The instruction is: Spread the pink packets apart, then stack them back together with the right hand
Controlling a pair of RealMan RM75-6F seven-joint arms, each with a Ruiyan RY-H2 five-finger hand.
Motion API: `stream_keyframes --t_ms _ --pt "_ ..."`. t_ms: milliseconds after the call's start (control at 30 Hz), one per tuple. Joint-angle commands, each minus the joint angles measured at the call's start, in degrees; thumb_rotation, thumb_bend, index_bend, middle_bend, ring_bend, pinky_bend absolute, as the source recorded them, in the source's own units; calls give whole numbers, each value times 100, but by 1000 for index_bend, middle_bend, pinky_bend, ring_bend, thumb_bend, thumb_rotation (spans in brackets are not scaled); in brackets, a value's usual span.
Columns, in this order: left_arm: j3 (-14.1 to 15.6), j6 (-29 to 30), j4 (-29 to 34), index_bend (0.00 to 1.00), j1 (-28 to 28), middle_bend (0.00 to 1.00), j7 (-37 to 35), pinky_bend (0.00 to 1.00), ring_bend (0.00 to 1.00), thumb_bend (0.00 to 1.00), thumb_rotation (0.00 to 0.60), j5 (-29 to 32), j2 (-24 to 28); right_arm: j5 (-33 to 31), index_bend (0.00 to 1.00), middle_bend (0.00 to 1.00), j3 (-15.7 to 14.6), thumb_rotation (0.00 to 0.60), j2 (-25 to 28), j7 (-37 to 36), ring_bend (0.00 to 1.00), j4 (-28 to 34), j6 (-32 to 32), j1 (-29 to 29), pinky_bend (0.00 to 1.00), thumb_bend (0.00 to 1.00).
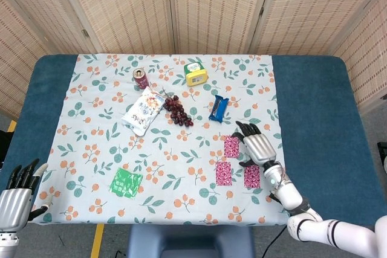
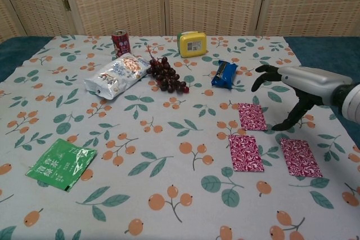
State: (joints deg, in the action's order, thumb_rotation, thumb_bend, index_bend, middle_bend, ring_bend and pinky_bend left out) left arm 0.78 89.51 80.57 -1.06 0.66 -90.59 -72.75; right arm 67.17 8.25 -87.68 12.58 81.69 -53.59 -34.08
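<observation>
1. Three pink packets lie flat on the bench, all apart now: the far packet (image 2: pixel 252 116), the near-left packet (image 2: pixel 245 153) and the near-right packet (image 2: pixel 300 157). None touches another, so I'd call the spreading done and the stacking not yet begun.
2. The right hand (image 2: pixel 298 91) hangs above the cloth with its fingers spread and curved down, holding nothing. One dark fingertip reaches low beside the far packet's right edge; whether it touches the bench I cannot tell.
3. Here's what matters: from that hand, the far packet sits at about nine o'clock, just beside it. The near-right packet lies at six o'clock, the near-left one at roughly seven.
4. Each packet's long axis runs away from the robot, twelve to six.
5. The left hand (image 1: pixel 18 200) is parked off at the bench's near-left corner, fingers apart, empty, well away from everything pink. The right is plainly the nearer.
</observation>
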Motion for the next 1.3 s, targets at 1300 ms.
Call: stream_keyframes --t_ms 1300 --pt "67 153 -135 149 126 51 -229 0 123 408 600 -74 19 -1308 219 21 -355 600 -239 905 0 1148 205 -96 0 90"
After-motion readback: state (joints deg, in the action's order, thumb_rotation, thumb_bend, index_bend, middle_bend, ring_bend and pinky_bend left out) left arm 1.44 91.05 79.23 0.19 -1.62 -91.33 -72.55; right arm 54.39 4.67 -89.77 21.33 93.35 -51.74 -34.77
